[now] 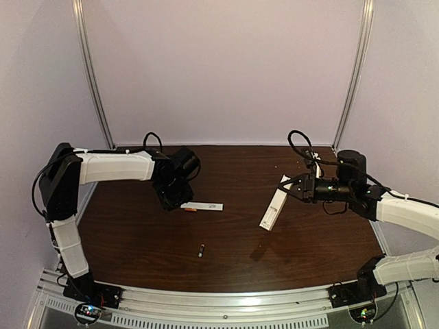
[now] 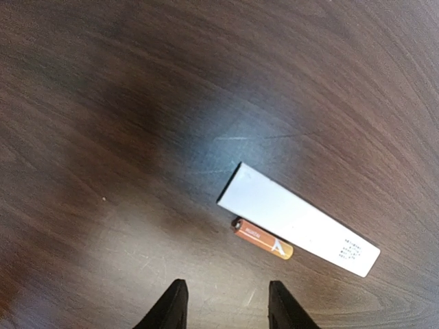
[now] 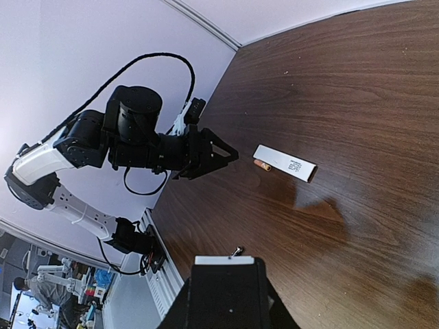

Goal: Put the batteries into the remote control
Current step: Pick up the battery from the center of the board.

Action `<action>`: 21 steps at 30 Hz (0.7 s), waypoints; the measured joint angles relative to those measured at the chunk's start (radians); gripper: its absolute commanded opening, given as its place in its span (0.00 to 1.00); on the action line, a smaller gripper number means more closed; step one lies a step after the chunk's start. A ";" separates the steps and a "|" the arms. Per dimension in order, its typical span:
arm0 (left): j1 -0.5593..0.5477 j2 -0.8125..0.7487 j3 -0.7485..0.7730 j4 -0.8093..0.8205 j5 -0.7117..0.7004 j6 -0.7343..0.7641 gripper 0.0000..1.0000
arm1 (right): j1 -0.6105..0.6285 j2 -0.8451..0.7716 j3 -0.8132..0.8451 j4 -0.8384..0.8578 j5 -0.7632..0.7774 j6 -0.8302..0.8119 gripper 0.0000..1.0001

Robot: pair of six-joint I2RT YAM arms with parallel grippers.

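Note:
My right gripper (image 1: 293, 186) is shut on the remote control (image 1: 273, 208), a slim white bar that hangs tilted above the table at the right. In the right wrist view only its white end (image 3: 224, 260) shows beyond the dark jaws. The orange battery (image 2: 263, 238) lies against the long edge of a flat white strip with small print (image 2: 298, 219). Just short of it hovers my left gripper (image 2: 226, 310), open, with bare table between its fingers. The black battery (image 1: 201, 251) lies alone nearer the front edge.
The dark wooden table (image 1: 137, 240) is closed in by pale walls at the back and sides. A metal rail (image 1: 226, 301) carrying both arm bases runs along the front edge. A black cable (image 1: 300, 144) loops above the right wrist.

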 measured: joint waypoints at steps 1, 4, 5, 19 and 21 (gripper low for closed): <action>0.000 0.009 0.004 -0.003 0.000 -0.008 0.43 | -0.003 -0.002 0.000 -0.005 0.000 -0.002 0.07; 0.000 0.030 0.020 -0.019 0.000 -0.025 0.42 | -0.011 -0.009 0.000 -0.012 -0.004 -0.007 0.07; 0.000 0.037 0.027 -0.021 0.000 -0.031 0.42 | -0.013 -0.011 0.000 -0.012 -0.005 -0.010 0.07; 0.000 0.161 0.124 -0.026 0.016 -0.047 0.35 | -0.028 -0.012 0.000 -0.018 -0.020 -0.018 0.07; 0.000 0.173 0.130 -0.027 0.023 -0.048 0.33 | -0.031 -0.012 0.000 -0.018 -0.022 -0.019 0.07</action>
